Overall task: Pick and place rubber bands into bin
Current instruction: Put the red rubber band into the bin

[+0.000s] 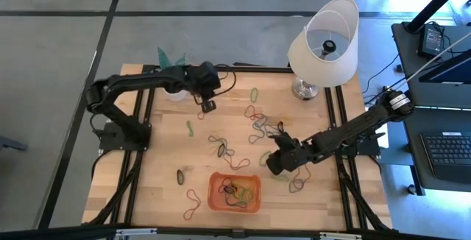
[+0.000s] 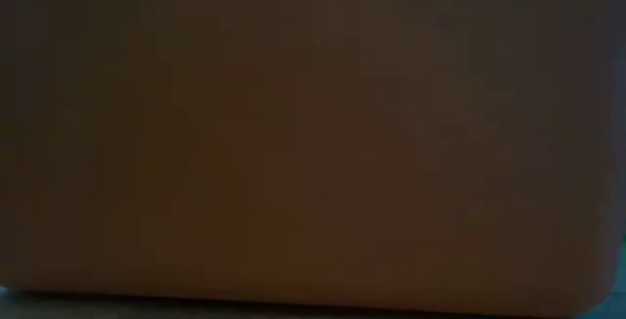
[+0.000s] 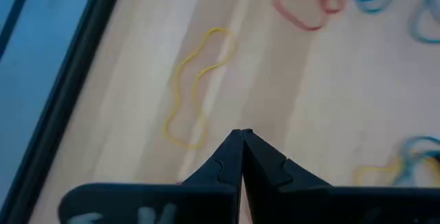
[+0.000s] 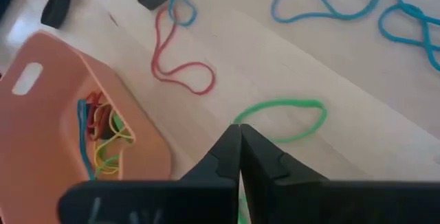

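On the worktop (image 1: 162,196) our bin (image 1: 234,192) sits by the near edge, a few rubber bands (image 1: 239,190) already inside, many more strewn across the middle. Our right claw (image 1: 274,168) hovers near the bin's right side, fingers pinched together above the green bands (image 4: 285,121); whether a band is truly caught we cannot tell. We should check that one is held, then carry it over the rim. Our left claw (image 1: 208,106), closed and empty, is moving near the far edge.
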